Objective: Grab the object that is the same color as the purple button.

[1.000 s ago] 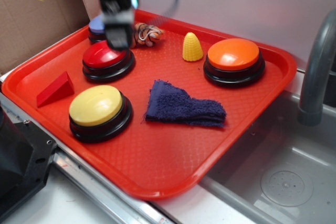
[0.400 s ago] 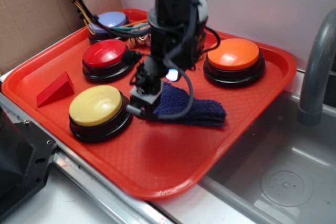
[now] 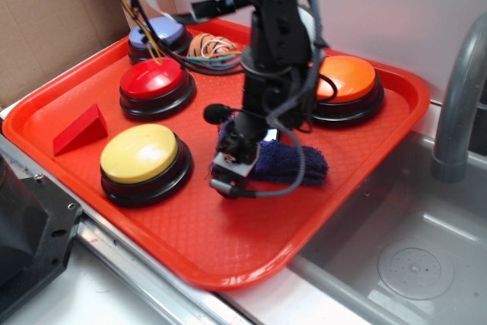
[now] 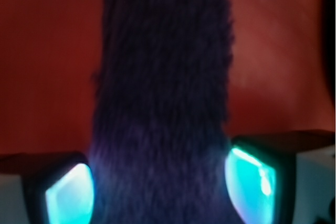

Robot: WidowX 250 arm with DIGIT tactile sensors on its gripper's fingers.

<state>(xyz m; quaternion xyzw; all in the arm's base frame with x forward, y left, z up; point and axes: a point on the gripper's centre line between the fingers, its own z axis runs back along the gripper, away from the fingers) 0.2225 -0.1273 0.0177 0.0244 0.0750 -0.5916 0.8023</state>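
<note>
Robot gripper sits low on the red tray, fingers straddling the dark purple terry cloth beside the yellow button; grip unclear.

Dark purple cloth fills the gap between two glowing cyan fingertips, red tray beneath.

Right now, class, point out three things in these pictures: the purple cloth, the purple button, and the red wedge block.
purple cloth (image 4: 163,103): wrist view, middle of its fuzzy surface.
purple button (image 3: 156,33): exterior view, top of its pale dome.
red wedge block (image 3: 80,130): exterior view, its sloped face.
</note>
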